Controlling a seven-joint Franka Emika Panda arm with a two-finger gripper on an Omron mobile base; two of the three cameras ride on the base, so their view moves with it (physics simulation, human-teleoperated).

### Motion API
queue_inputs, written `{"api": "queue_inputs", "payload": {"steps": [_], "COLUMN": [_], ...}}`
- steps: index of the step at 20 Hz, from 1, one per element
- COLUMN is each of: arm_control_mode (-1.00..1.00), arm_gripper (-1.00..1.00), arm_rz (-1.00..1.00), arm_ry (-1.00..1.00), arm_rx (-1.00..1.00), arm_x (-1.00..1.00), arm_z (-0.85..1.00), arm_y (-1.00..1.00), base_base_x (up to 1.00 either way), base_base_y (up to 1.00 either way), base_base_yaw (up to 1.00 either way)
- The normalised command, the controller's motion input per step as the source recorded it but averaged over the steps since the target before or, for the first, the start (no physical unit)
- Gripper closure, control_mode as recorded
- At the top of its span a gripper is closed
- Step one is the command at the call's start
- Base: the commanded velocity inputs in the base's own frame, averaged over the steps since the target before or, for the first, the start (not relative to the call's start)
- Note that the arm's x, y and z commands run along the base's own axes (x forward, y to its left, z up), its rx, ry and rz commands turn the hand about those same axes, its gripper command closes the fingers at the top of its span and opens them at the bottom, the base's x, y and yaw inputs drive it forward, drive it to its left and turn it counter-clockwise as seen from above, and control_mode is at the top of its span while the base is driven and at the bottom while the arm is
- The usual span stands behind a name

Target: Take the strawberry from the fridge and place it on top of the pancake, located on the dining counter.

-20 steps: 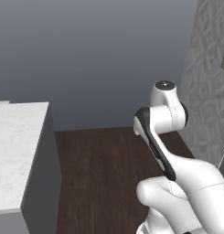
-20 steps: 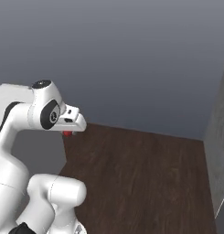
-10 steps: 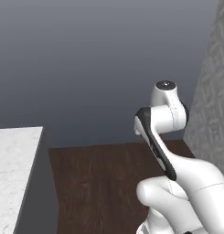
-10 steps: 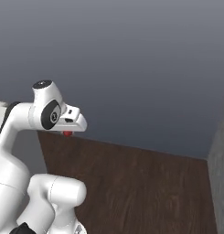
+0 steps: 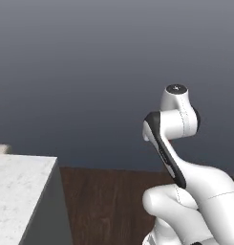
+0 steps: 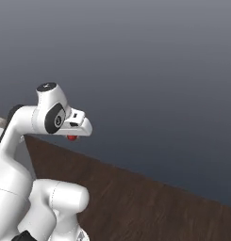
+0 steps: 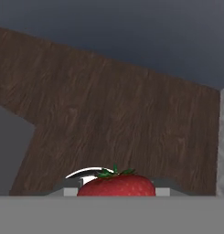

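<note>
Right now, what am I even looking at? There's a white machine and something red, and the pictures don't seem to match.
It is a white robot arm on a base that can drive, in a rendered kitchen. Two cameras ride behind it, left and right, looking over it at a dark wood floor. The left one catches a corner of a white marble counter. The third camera sits on the hand, looking along the claw, which is shut on a strawberry, the red dot under the hand.

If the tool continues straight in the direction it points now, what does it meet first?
Probably the dark wooden floor: the tool, shut on the strawberry, points down at bare boards. Depth is unclear.
</note>
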Motion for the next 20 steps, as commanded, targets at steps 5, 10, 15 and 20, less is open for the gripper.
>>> {"api": "queue_inputs", "payload": {"steps": [5,10,15,20], "arm_control_mode": [1.0,1.0,1.0,1.0], "arm_gripper": [1.0,1.0,1.0,1.0], "arm_rz": [0.0,0.0,0.0,0.0], "arm_ry": [0.0,0.0,0.0,0.0], "arm_rx": [0.0,0.0,0.0,0.0], "arm_x": [0.0,0.0,0.0,0.0], "arm_z": [0.0,0.0,0.0,0.0], "arm_y": [0.0,0.0,0.0,0.0], "base_base_x": [1.0,1.0,1.0,1.0], "base_base_y": [0.0,0.0,-0.05,-0.19], "base_base_yaw": [0.44,0.53,0.6,0.59]}}
